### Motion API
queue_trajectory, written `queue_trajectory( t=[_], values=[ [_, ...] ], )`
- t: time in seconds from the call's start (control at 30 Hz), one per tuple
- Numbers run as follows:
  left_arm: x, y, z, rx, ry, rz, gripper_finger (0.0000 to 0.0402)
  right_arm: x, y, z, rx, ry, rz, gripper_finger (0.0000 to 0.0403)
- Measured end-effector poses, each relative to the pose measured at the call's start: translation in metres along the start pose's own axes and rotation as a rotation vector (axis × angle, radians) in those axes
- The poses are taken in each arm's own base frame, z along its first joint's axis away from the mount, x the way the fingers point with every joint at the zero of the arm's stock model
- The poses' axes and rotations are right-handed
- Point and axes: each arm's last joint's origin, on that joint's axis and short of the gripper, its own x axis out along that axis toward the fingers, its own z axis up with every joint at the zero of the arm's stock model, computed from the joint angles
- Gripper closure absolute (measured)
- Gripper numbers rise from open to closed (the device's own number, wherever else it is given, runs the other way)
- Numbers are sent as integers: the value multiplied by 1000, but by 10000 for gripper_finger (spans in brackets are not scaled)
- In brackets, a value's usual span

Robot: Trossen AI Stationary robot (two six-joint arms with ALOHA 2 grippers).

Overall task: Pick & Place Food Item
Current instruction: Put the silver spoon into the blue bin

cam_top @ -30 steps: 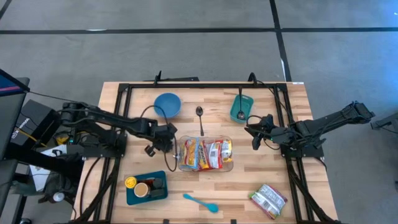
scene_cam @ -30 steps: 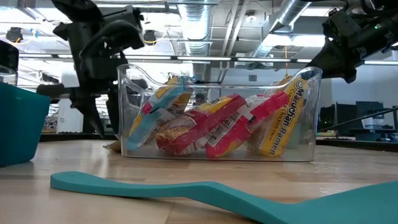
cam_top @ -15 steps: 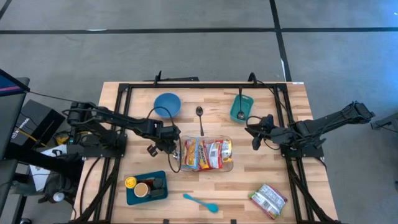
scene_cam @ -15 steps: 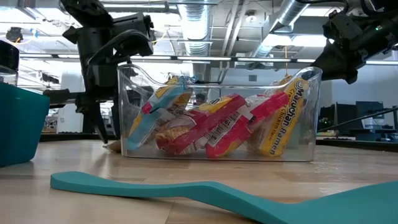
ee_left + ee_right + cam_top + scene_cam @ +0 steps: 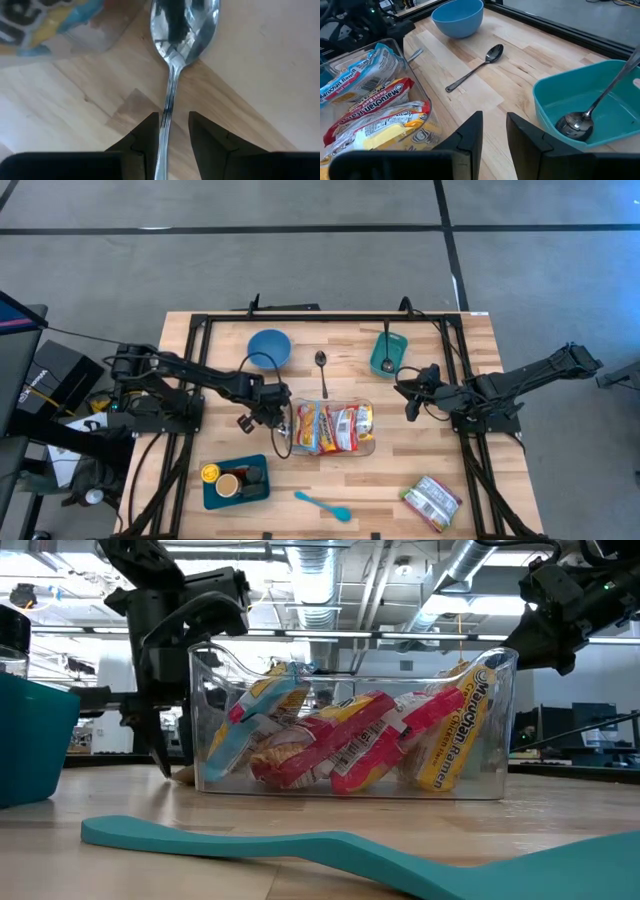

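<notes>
left gripper (image 5: 272, 412): part open around a spoon (image 5: 172, 75) handle, hugging the clear bin's (image 5: 330, 450) left wall
right gripper (image 5: 408, 395): narrow gap, nothing held, bare wood around

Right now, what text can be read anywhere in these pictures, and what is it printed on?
"Maruchan Ramen": ramen packets in the clear bin; also legible in the right wrist view.
Smaller print on those packets: too small to read.
Packet at the table's near right: print unreadable.
</notes>
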Motion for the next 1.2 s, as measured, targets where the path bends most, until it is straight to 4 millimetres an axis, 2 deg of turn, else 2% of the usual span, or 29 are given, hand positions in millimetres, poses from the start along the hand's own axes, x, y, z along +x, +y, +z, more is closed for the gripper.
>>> queue_trajectory(
  t=[0.3, 0.47, 0.8, 1.2],
  values=[
    [3, 6, -1, -17, -18, 27, 302, 0, 0, 0, -1, 1, 0, 321],
    [3, 7, -8, -46, -13, -15, 302, 0, 0, 0, 0, 1, 0, 321],
    [3, 7, -8, -50, -35, -37, 304, 0, 0, 0, 0, 1, 0, 321],
    [3, 5, -7, -44, -35, -40, 374, 0, 0, 0, 26, 4, 4, 321]
  ],
)
